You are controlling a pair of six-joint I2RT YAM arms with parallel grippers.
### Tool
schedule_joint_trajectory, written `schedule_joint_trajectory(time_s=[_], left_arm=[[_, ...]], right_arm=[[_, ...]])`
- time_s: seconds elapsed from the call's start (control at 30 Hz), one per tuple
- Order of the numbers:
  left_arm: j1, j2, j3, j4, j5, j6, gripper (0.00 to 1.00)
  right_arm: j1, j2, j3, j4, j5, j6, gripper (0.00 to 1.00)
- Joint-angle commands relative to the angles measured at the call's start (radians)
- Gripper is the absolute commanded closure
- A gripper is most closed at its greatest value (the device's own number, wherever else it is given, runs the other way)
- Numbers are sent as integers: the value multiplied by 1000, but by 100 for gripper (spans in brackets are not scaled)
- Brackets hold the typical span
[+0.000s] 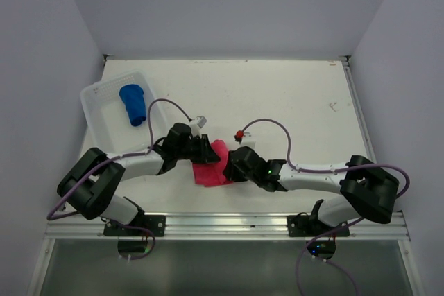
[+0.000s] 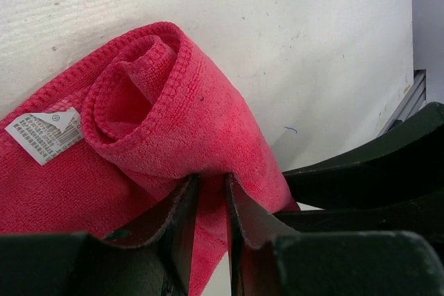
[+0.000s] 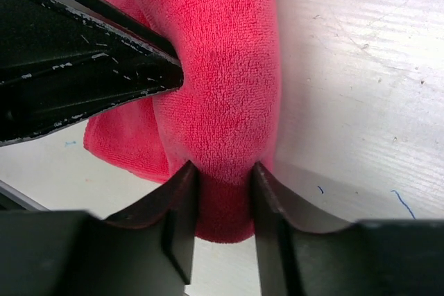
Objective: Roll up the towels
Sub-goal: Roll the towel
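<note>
The pink-red towel [image 1: 212, 170] lies on the white table between both arms, partly rolled, with a flat part still spread out. In the left wrist view its roll [image 2: 173, 102] shows a spiral end and a white label. My left gripper [image 2: 211, 181] is shut on a fold of this towel at the roll's near edge. From the other side my right gripper [image 3: 223, 175] has its fingers pressed against both sides of the roll's end [image 3: 222, 67]. The blue towel [image 1: 133, 104] lies rolled in the basket, away from both grippers.
The white slotted basket [image 1: 94, 112] stands at the back left of the table. My left gripper's dark fingers [image 3: 90, 81] reach across the right wrist view, close to my right gripper. The table's metal rail [image 1: 229, 225] runs along the near edge.
</note>
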Motion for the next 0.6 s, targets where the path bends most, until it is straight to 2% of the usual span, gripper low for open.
schedule_joint_trajectory(time_s=[0.0, 0.2, 0.4, 0.57], left_arm=[[10, -16, -11, -77, -15, 36, 74], [31, -68, 81, -149, -15, 34, 71], [41, -160, 131, -201, -17, 16, 70], [45, -166, 153, -188, -1, -16, 69]], right_arm=[[1, 5, 32, -10, 4, -36, 68], [46, 19, 173, -304, 225, -103, 76], [102, 65, 258, -456, 380, -157, 77], [156, 148, 340, -563, 479, -180, 77]])
